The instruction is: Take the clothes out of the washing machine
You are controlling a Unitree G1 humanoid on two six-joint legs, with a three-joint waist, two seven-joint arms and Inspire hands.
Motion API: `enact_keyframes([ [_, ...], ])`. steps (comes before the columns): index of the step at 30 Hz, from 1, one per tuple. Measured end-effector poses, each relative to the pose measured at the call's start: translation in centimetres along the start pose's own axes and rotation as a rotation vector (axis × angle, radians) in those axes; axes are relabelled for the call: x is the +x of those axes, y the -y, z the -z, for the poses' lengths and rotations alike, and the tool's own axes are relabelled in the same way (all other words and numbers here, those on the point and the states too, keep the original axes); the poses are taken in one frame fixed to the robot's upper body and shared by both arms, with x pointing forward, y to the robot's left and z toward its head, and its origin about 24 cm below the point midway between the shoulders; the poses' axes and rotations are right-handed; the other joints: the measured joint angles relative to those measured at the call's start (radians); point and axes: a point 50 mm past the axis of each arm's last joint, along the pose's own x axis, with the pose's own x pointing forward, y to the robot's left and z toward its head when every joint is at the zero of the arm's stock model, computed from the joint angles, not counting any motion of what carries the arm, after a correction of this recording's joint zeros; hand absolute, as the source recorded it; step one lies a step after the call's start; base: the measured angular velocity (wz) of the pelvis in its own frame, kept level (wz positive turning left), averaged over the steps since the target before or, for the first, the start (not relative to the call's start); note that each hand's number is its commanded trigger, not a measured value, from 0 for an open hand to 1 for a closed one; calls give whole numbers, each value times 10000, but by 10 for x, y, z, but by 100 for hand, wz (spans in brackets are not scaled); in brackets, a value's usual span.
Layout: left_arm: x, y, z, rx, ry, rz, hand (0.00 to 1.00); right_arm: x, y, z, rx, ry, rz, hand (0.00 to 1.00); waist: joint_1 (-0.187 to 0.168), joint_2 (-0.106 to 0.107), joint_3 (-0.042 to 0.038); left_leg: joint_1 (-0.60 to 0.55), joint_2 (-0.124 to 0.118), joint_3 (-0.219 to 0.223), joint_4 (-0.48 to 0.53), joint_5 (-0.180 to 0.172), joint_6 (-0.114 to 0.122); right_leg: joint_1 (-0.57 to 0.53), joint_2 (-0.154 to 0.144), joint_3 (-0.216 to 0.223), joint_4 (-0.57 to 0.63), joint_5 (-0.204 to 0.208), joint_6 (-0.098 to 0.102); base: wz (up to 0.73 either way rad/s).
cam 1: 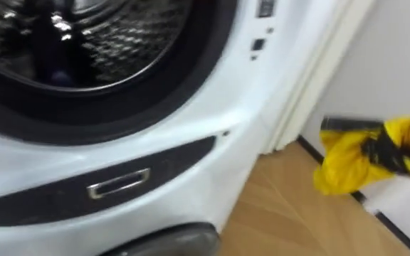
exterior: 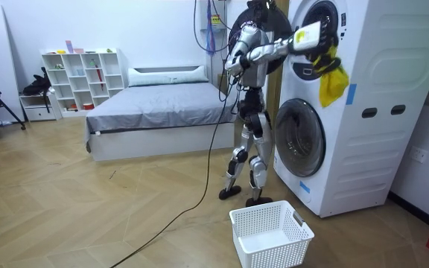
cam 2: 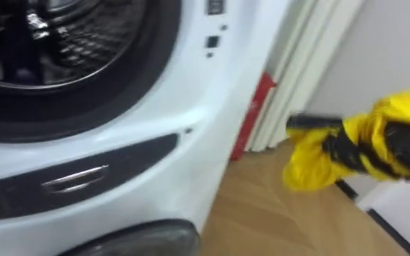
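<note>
The right hand (cam 2: pixel 358 153) is clenched round a crumpled yellow cloth garment (cam 2: pixel 308 167), held clear to the right of the white washing machine's round steel drum (cam 1: pixel 105 43) — the white plastic lattice basket (exterior: pixel 274 249) stands well below, by the robot's feet.

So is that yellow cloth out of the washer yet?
Out: the yellow cloth hangs from the right robot hand, clear of the drum.

A crumpled yellow cloth garment (cam 1: pixel 347 162) is hanging bunched in the right hand (cam 1: pixel 388 151), beside the white washing machine (cam 1: pixel 212 121).
</note>
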Motion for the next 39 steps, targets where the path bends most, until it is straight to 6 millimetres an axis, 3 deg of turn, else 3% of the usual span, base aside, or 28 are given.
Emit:
enact_keyframes([
  [2,1,4,-8,199,-114,247,0,-1,-5,17,246,-725,-124,100,-74,173,-20,-107,3,268,48,-48,23,-159,63,169,18,70,48,-43],
  [5,0,7,-10,510,-144,504,0,-6,-17,48,659,-2111,-439,100,-148,434,110,-196,-50,542,178,-146,39,-343,149,470,166,89,96,-29],
  [8,-1,14,-17,801,118,832,0,-13,-33,77,931,-3397,-945,100,-212,749,82,-466,-121,603,214,-175,82,-594,183,780,165,173,205,-18],
  [12,-1,18,-25,1002,387,1058,0,-28,-48,116,1216,-5110,-1045,100,-159,1036,30,-830,-183,602,227,-205,162,-942,131,847,221,216,282,-5],
  [15,-2,22,-35,1090,782,1250,0,-35,-57,140,1326,-6151,-1191,100,-224,1461,63,-1249,-243,568,371,-257,279,-1358,50,848,334,212,385,0],
  [18,-4,26,-42,722,1006,1482,0,-33,-62,151,1770,-6568,-1024,100,-239,1839,92,-1577,-357,591,357,-246,359,-1751,-55,739,418,227,457,-3],
  [20,-4,28,-49,697,1259,1566,0,-31,-65,160,1934,-6793,-837,100,-228,1954,143,-1775,-376,534,361,-212,428,-1975,-125,725,525,202,497,4],
  [25,-5,29,-63,328,1794,1692,0,-31,-71,175,1874,-7306,-697,100,-128,2188,122,-2309,-551,259,383,-120,569,-2489,-254,726,697,181,549,15],
  [29,-9,36,-75,-172,2101,1916,0,-20,-80,181,1901,-7503,-526,100,-60,2502,111,-2713,-712,132,385,-12,708,-2934,-431,588,793,190,590,11],
  [33,-12,40,-89,-210,2505,2058,0,-18,-94,186,1833,-7769,-820,100,-13,2526,118,-3014,-839,-125,317,116,817,-3187,-602,439,854,164,636,19],
  [39,-13,43,-96,32,2696,2165,0,-28,-100,196,1813,-8381,-930,100,159,2540,109,-3163,-815,-317,306,158,860,-3316,-767,143,900,163,630,11],
])
